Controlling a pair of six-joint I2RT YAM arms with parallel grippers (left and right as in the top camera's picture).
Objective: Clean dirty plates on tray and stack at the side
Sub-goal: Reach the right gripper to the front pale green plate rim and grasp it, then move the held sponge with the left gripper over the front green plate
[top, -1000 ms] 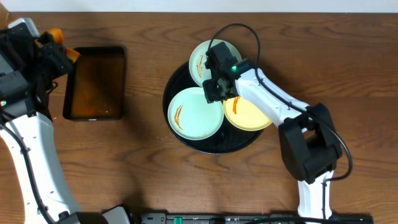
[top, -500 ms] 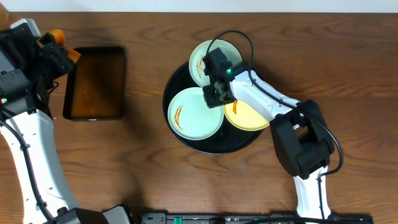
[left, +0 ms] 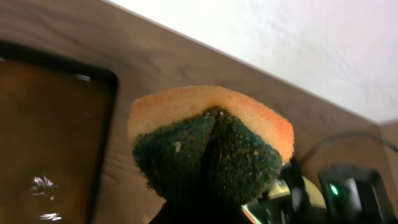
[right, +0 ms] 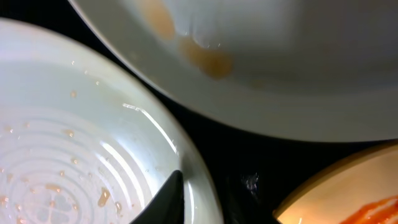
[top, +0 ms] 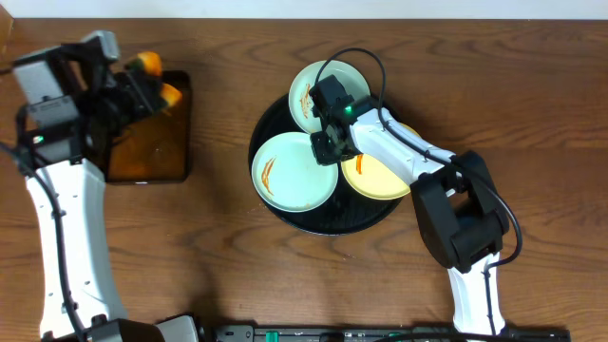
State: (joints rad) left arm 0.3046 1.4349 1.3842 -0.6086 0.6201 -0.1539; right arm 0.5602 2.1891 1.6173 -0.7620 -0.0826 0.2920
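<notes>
Three plates lie on the round black tray (top: 323, 226). A mint-blue plate (top: 290, 176) with orange streaks is front left, a second mint-blue plate (top: 309, 90) is at the back, and a yellow plate (top: 380, 180) is at the right. My right gripper (top: 323, 147) is part open at the front plate's right rim. In the right wrist view one finger (right: 199, 199) lies inside that wet plate (right: 74, 143), with the back plate (right: 280, 56) and yellow plate (right: 354, 193) beside it. My left gripper (top: 142, 81) is shut on an orange and green sponge (left: 211, 143).
A small rectangular black tray of brown liquid (top: 142, 142) stands at the far left, under the sponge; it also shows in the left wrist view (left: 50, 137). The wooden table runs to a white wall at the back. A cable loops over the back plate.
My left arm has swung right with the sponge, over the small tray's back right corner. The front mint-blue plate has shifted slightly left with the right gripper on its rim.
</notes>
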